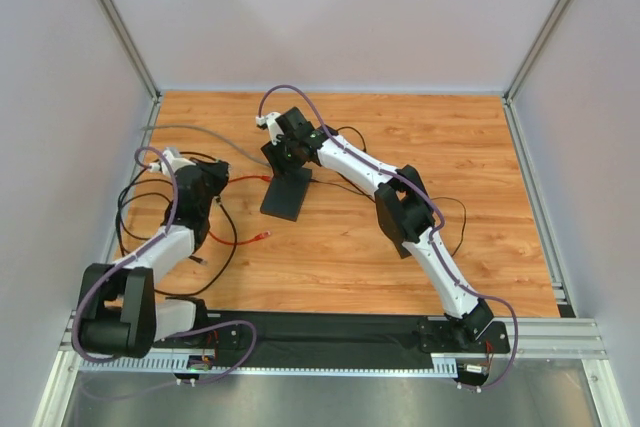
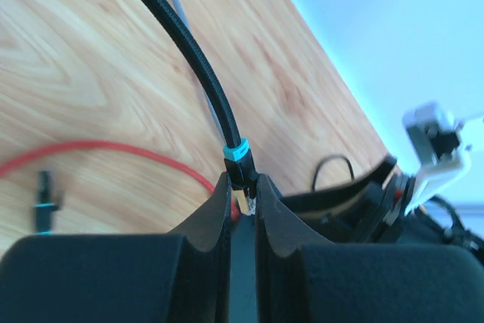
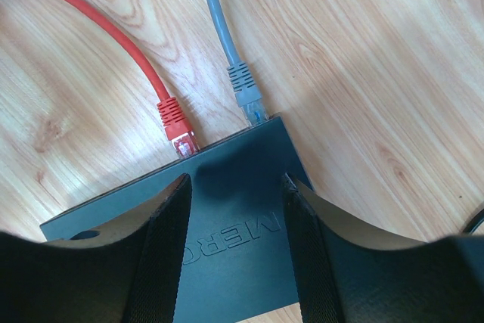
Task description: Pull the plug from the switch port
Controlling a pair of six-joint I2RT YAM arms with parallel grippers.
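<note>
The switch is a flat matte-black box lying mid-table. In the right wrist view the switch has a red plug and a grey plug in sockets along its far edge. My right gripper is open, its jaws spread just over the switch's top face; it also shows in the top view. My left gripper is shut on a black plug with a cyan band, on a braided black cable. This plug's clear tip shows between the fingertips, out of any socket. In the top view the left gripper is left of the switch.
A loose black plug with a cyan band lies on the wood. The red cable's free end lies in front of the switch. Black cable loops lie at the left and a thin black lead at the right. Metal rails edge the table.
</note>
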